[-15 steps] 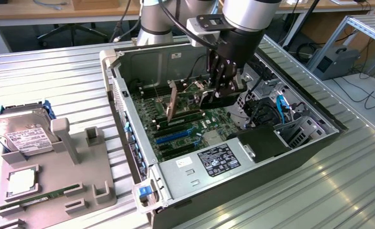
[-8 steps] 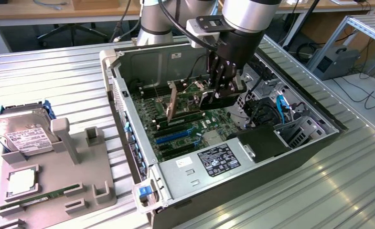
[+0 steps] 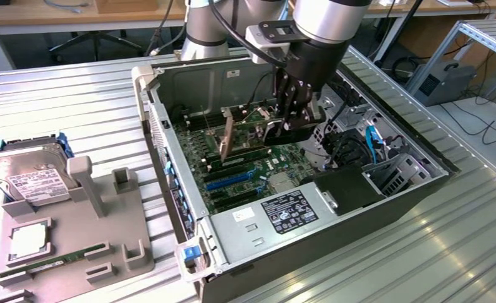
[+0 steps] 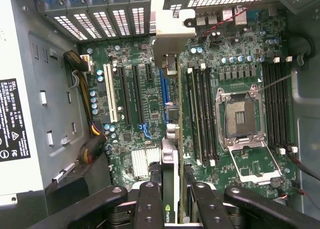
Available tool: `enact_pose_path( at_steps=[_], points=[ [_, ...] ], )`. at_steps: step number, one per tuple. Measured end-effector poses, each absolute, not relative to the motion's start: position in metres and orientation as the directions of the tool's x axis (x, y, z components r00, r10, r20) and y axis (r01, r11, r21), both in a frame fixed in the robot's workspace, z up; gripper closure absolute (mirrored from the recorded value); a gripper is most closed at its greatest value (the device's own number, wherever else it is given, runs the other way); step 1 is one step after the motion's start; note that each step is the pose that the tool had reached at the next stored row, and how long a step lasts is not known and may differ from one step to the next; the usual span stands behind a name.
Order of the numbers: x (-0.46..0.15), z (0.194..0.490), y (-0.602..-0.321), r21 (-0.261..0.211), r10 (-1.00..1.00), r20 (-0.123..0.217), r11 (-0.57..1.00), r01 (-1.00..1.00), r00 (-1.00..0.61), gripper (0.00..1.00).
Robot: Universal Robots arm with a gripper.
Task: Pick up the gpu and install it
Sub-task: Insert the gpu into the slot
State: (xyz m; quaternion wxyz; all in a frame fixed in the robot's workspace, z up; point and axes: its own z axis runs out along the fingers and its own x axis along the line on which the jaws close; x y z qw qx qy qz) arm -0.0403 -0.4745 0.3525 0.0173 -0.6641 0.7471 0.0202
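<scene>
1. The surface (image 3: 71, 95) is carrying an open computer case (image 3: 332, 246), which is lying on its side with the motherboard (image 4: 135, 119) facing up. All places below are given from this case.

2. A grey parts holder (image 3: 104, 246) is sitting outside the case, beside its slotted rear wall.

3. The arm (image 3: 328, 25) is reaching into the case from above. Its wrist is pointing straight down at the motherboard, over the middle of the case.

4. The card (image 3: 227, 136) is inside the case, standing on edge at right angles to the motherboard. Its green face is showing in the exterior view.

5. The jaws are gripping the card, clamping its two flat faces at the end farther from the rear wall. The card is therefore reaching out sideways from the jaws.

6. The card's long axis is running from the jaws toward the rear wall, parallel to the expansion slots.

7. The metal bracket (image 4: 172, 36) is leading at the rear-wall end, close to the slot openings there.

8. The card's lower edge is lining up along the blue slot (image 4: 163, 89). Whether the edge is already touching or entering that slot cannot be told.
</scene>
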Motion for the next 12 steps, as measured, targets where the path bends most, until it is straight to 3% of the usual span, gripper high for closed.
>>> enact_pose_path(
  at_steps=[12],
  points=[
    [-0.055, 0.352, -0.475, 0.007, -0.992, -0.053, 0.117, -0.993, -0.117, 0.73]
  ],
)
